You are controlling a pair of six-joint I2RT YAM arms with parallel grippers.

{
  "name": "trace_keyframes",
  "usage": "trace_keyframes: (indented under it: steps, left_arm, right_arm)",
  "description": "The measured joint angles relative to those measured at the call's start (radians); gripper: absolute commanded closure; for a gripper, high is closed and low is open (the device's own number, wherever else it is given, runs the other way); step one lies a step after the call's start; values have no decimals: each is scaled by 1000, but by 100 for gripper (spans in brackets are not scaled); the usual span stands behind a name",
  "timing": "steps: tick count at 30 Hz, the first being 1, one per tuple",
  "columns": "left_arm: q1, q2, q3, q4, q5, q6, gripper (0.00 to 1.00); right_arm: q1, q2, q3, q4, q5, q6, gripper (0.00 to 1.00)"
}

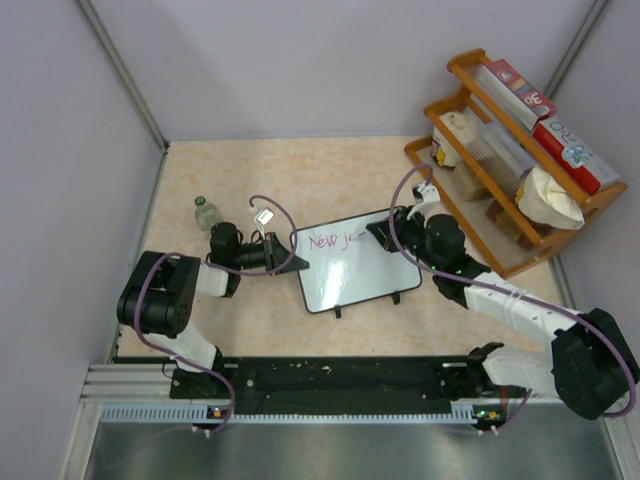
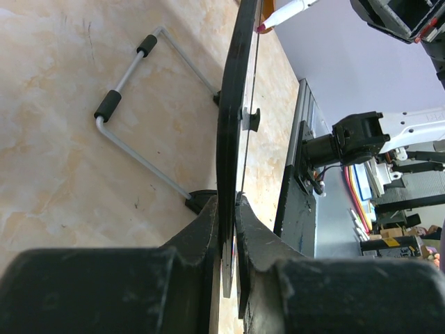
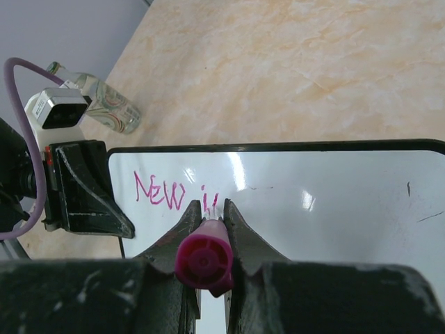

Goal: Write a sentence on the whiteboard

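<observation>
Overhead, moving from left to right, a small glass bottle (image 1: 204,210) stands on the beige marbled surface (image 1: 250,170), apart from everything else. Just right of it, the left claw (image 1: 293,262) is pressed together on the left edge of the whiteboard (image 1: 360,275). The left wrist view shows the thin black frame edge-on, sandwiched between the two fingers (image 2: 208,229), with a wire stand (image 2: 132,104) propping the board from behind. The board sits near the middle of the surface, tilted up on that stand and on two small black feet. On its upper left corner the sentence (image 1: 330,241) is only begun: pink letters read "New", followed by the first strokes of a second word. At those strokes the right claw (image 1: 382,232) pinches a magenta marker (image 3: 204,261), its rear end facing the wrist camera and its tip at or very near the glossy face; contact cannot be confirmed. Far right stands a wooden rack (image 1: 520,160) holding boxes and bags. The board looks light, stiff and slick, so pen pressure would probably slide or tip it unless it is braced. The rigid frame at the side, where the left claw grips, seems the sound place to hold, clear of the writing area. The marker is a light, smooth barrel, best held firmly midway along.
</observation>
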Motion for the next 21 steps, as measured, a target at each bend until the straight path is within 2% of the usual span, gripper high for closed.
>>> trace_keyframes:
  steps: [21]
  left_arm:
    - [0,0,0,0,-1,0,100]
  right_arm:
    - [0,-22,-12,-21,36,4,100]
